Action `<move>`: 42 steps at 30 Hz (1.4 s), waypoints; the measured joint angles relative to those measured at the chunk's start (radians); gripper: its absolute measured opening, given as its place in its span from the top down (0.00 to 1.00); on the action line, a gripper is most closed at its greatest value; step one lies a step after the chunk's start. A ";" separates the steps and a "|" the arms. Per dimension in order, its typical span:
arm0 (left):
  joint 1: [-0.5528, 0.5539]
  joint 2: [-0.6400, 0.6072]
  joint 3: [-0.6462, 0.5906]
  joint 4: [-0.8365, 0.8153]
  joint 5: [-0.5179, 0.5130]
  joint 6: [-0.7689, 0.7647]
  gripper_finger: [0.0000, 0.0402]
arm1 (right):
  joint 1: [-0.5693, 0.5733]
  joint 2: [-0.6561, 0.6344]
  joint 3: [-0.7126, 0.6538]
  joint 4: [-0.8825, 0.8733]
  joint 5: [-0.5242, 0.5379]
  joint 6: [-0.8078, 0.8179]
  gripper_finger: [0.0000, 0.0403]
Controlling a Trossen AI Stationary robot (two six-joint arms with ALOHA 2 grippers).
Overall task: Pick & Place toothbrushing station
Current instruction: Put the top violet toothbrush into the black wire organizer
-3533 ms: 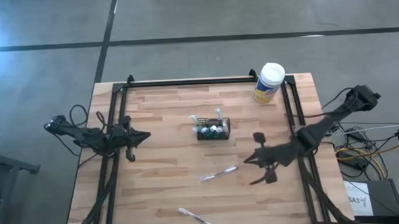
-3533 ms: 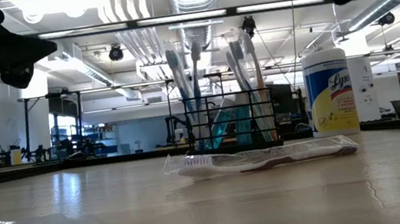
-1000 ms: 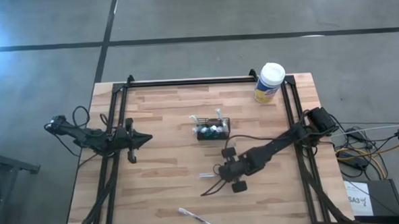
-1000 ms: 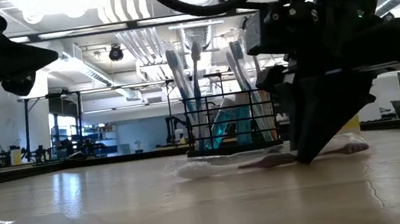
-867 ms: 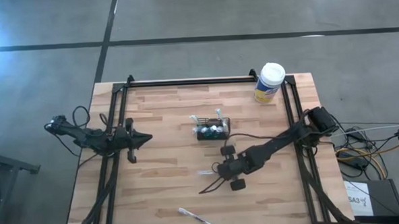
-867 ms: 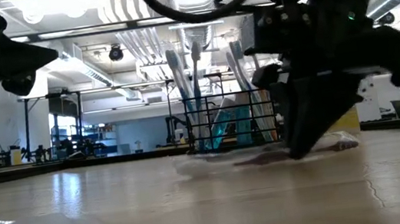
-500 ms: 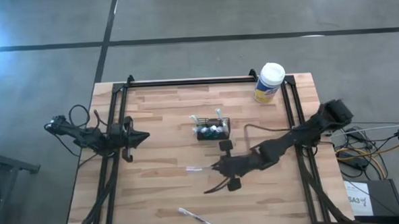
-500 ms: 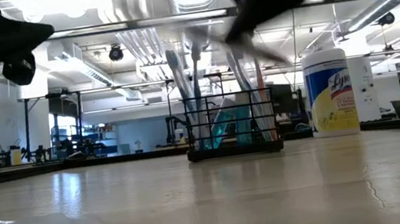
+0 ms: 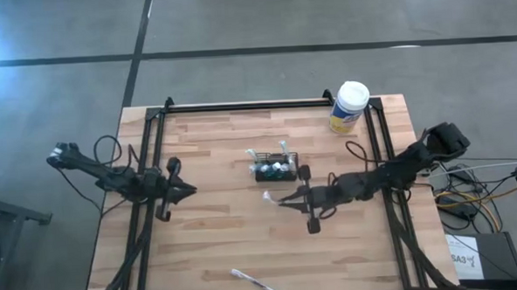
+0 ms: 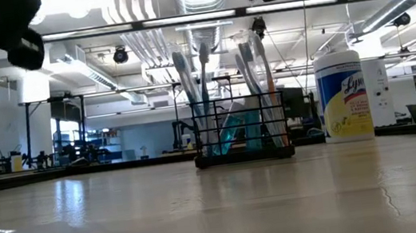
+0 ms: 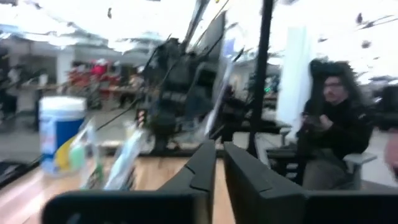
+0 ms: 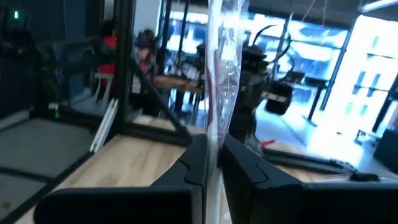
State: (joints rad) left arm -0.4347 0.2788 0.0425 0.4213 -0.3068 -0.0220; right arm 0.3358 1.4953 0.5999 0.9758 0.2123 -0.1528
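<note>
Overhead looks down; low camera shares caddy (image 9: 276, 168).

White-lidded, yellow-labelled canister (image 9: 349, 107) at table's (image 9: 219, 243) far corner; seated person (image 11: 336, 134) beyond.

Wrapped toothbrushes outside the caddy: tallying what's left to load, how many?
2 toothbrushes. One clamped in the right gripper beside the caddy; the other lies at the table's near edge. More may be hidden.
</note>
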 joint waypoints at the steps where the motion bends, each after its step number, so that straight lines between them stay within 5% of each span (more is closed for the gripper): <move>1: 0.000 0.038 0.000 0.058 0.015 0.007 0.89 | -0.004 0.006 -0.015 0.034 0.000 0.000 0.94; 16: 0.001 0.680 0.302 0.291 -0.103 0.042 0.33 | -0.007 0.100 -0.009 0.148 0.041 -0.113 0.94; 24: 0.005 0.925 0.529 0.375 -0.077 0.170 0.31 | -0.009 0.134 0.008 0.210 0.052 -0.134 0.94; 30: 0.048 1.054 0.646 0.375 -0.132 0.107 0.31 | -0.013 0.141 0.020 0.232 0.051 -0.156 0.94; 42: 0.093 1.166 0.752 0.382 -0.073 0.105 0.32 | -0.016 0.143 0.023 0.228 0.052 -0.169 0.94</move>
State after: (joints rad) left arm -0.3413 1.4452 0.7948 0.8028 -0.3795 0.0830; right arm 0.3195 1.6379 0.6228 1.2037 0.2642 -0.3218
